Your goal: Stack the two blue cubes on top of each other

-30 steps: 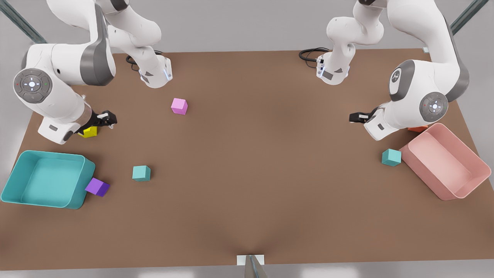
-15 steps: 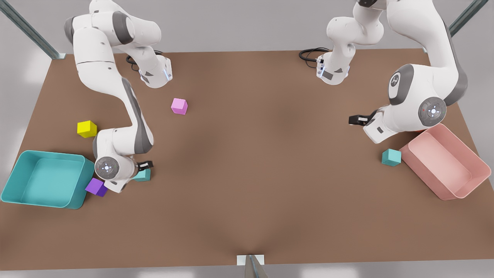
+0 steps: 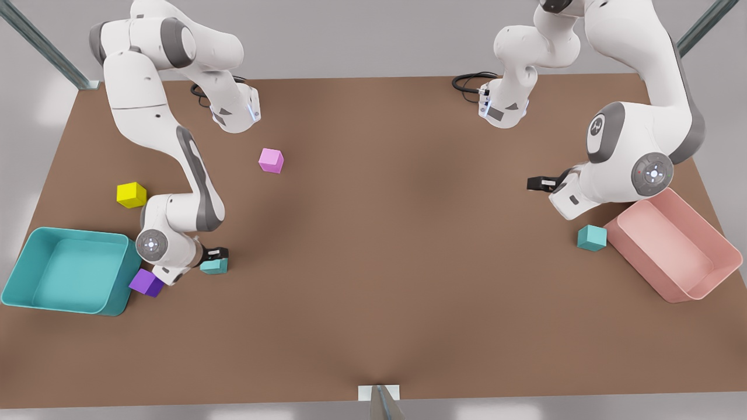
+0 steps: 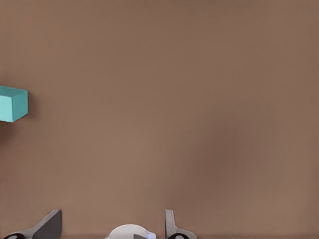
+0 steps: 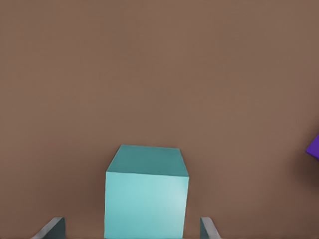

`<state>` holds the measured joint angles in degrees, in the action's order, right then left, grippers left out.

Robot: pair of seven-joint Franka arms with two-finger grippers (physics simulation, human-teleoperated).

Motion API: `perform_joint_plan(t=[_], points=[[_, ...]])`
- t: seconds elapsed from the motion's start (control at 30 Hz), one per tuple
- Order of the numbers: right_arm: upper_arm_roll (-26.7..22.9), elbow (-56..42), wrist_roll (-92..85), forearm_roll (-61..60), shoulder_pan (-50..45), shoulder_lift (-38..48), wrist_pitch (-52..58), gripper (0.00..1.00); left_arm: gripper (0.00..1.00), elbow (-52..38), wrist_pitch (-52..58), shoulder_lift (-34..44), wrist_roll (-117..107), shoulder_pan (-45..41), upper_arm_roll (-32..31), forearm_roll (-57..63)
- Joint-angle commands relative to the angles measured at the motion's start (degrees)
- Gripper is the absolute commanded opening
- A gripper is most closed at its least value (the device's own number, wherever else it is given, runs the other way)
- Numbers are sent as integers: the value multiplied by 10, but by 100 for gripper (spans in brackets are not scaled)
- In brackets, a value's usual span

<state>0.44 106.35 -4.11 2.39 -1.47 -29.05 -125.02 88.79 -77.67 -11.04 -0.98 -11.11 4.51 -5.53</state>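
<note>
One blue cube (image 3: 214,266) lies on the brown table at the front view's left, beside a purple cube (image 3: 146,283). My right gripper (image 3: 216,254) hangs over it, open, and in the right wrist view the cube (image 5: 146,191) sits between the two fingers (image 5: 54,226). The other blue cube (image 3: 592,238) rests at the front view's right, next to the pink bin (image 3: 709,256). My left gripper (image 3: 540,184) hovers open above the table behind that cube, which appears off to the side (image 4: 12,103) in the left wrist view, apart from the gripper (image 4: 112,215).
A teal bin (image 3: 23,262) stands at the front view's left with the purple cube against its wall. A yellow cube (image 3: 131,195) and a pink cube (image 3: 271,160) lie farther back. Cables (image 3: 470,81) run by the arm bases.
The right arm swung from the yellow cube to the blue cube on the front view's left and has settled lower over it. The left arm barely shifted.
</note>
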Motion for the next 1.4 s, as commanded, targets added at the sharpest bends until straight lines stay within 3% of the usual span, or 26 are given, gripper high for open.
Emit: perform_joint_plan(t=[0.0, 0.6, 0.67, 0.73, 0.77, 0.97, 1.03, 1.17, 1.3, 1.37], points=[[0, 4, 22, -5, 3, -2, -23, 100, 100, 0, 1, 1, 0, 0, 0, 0], [0, 5, 22, -9, 12, -56, -48, 99, 100, 0, 2, 1, -1, 0, 1, 0], [1, 4, 23, -9, 11, -56, -48, 93, 100, 0, 2, 1, -1, 0, 1, 0], [2, 2, 23, -9, 9, -58, -47, 70, 100, 0, 2, 1, -1, 0, 0, 0], [3, 0, 23, -9, 9, -58, -45, 66, 100, 0, 2, 1, -1, 0, 0, 0], [27, -39, 21, -20, 8, -36, 14, 64, 100, 0, 2, 1, -1, 0, 1, 0], [45, -69, 33, -43, -22, -34, 25, 65, 100, 0, 2, 1, -2, 0, 0, 0], [51, -167, 192, -79, -169, -68, 24, 65, 100, -13, 1, 1, -2, 8, 2, 3], [50, -336, 443, -74, -318, -181, 18, 66, 100, -39, 27, 4, -1, 44, 2, 6], [41, -374, 517, -70, -359, -221, -10, 66, 100, 34, -55, 26, -5, 45, 41, 38]])
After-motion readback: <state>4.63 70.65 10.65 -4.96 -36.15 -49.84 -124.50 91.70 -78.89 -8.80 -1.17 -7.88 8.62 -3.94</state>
